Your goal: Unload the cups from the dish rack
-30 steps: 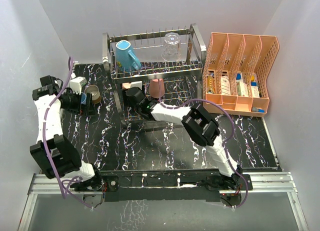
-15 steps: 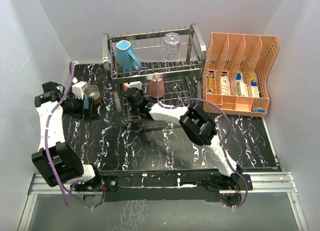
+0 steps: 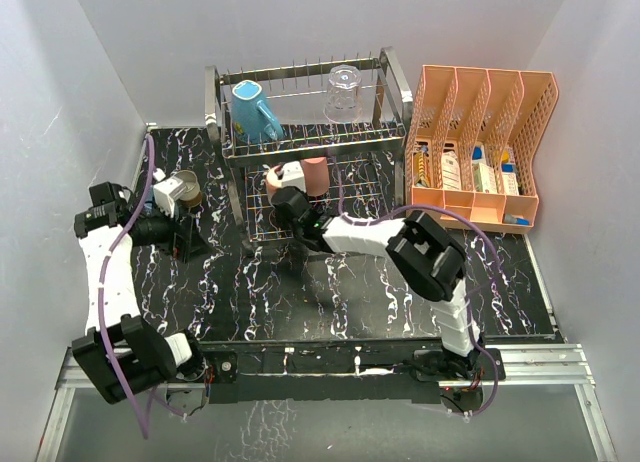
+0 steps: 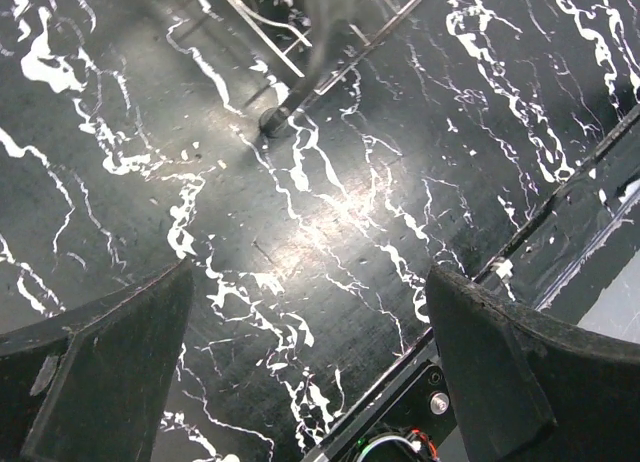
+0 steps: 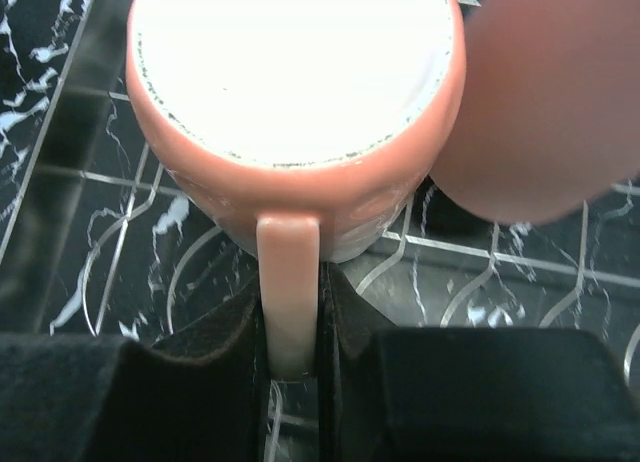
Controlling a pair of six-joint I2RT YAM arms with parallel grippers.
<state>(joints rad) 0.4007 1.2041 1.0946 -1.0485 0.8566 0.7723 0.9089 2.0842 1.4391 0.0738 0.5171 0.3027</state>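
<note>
The dish rack [image 3: 392,82] stands at the back of the table. A teal mug [image 3: 255,110] and a clear glass [image 3: 342,92] sit on its upper tier. On the lower tier, my right gripper [image 3: 287,194] [image 5: 292,327] is shut on the handle [image 5: 288,282] of the pale pink mug [image 3: 288,173] [image 5: 295,112]. A salmon-red tumbler [image 3: 316,172] [image 5: 545,102] stands right beside that mug. A tan metallic-lined cup [image 3: 186,190] rests on the table left of the rack. My left gripper [image 3: 188,242] [image 4: 310,362] hangs open over bare table just in front of it.
An orange perforated file organiser [image 3: 480,147] holding small items stands right of the rack. The rack's front left foot [image 4: 272,122] shows near the left gripper. Grey walls close in the sides and back, and a metal rail [image 3: 320,362] runs along the near edge.
The right gripper has closed on the pink mug's handle and carried it slightly to the right. The left arm has drawn back from the tan cup toward the near side.
</note>
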